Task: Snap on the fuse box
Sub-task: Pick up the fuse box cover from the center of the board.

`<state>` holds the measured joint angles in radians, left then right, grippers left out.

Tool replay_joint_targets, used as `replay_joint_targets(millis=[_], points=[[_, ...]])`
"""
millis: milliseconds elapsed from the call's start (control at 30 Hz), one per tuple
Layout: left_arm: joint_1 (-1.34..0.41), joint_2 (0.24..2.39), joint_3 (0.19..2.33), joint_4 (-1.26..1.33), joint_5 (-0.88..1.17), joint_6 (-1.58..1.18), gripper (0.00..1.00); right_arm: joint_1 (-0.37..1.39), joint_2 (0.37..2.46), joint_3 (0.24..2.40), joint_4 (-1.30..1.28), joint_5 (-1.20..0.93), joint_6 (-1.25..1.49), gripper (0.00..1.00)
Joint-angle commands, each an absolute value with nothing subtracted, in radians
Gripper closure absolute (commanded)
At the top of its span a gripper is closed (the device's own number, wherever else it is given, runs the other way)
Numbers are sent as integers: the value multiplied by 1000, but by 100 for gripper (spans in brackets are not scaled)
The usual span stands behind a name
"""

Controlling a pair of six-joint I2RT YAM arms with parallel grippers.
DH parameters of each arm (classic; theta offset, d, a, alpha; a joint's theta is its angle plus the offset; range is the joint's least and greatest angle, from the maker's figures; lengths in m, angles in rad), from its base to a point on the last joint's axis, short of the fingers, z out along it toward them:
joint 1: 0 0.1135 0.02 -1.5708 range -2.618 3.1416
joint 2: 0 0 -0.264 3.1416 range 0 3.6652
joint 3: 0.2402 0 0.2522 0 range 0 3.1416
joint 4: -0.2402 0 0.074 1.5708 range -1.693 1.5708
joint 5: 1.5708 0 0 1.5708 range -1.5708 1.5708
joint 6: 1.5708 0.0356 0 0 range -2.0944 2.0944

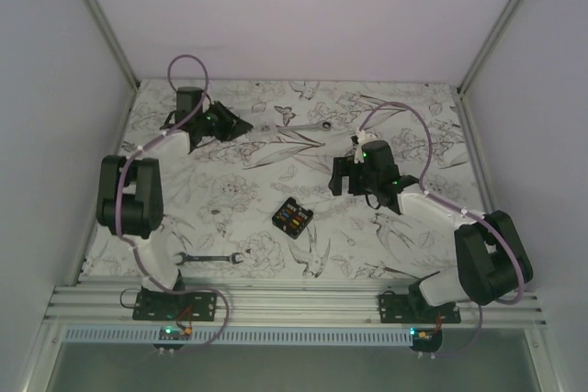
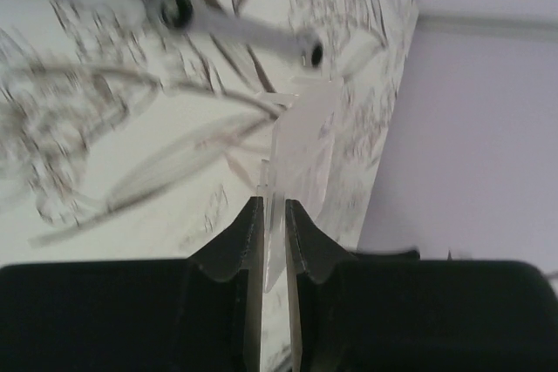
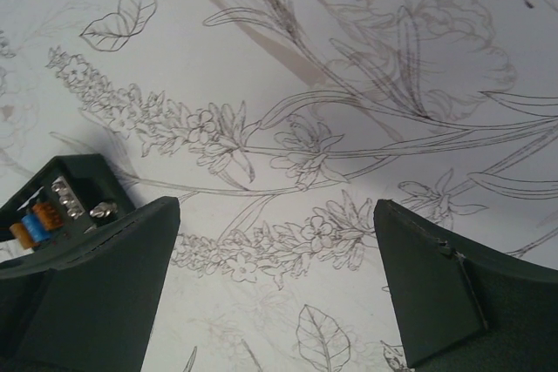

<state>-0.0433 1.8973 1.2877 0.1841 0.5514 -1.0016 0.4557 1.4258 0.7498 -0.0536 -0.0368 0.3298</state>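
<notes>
Fuse box holds coloured fuses; left gripper pinches clear piece, right gripper spread.

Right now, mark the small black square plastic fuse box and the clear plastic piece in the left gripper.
The fuse box (image 1: 292, 218): top external view, on its open top.
The clear plastic piece (image 2: 301, 147): left wrist view, on its flat middle.

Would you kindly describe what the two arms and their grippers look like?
The left arm and right arm have black joint housings, white links and a looping lilac cable each. The left gripper and right gripper are matte black, each with two wedge-shaped fingers.
</notes>
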Motion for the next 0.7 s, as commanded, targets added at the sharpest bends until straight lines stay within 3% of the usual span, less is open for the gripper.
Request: replay_joint_targets(millis=[0, 267, 667], points=[[-88, 1725, 1122, 187, 625, -944, 100, 479, 1393, 753, -81, -111, 352, 0], [-168, 1459, 853, 169, 672, -902, 100, 536, 1344, 705, -148, -160, 375, 2], [-231, 1166, 636, 10, 582, -816, 100, 689, 1323, 630, -113, -224, 564, 12]])
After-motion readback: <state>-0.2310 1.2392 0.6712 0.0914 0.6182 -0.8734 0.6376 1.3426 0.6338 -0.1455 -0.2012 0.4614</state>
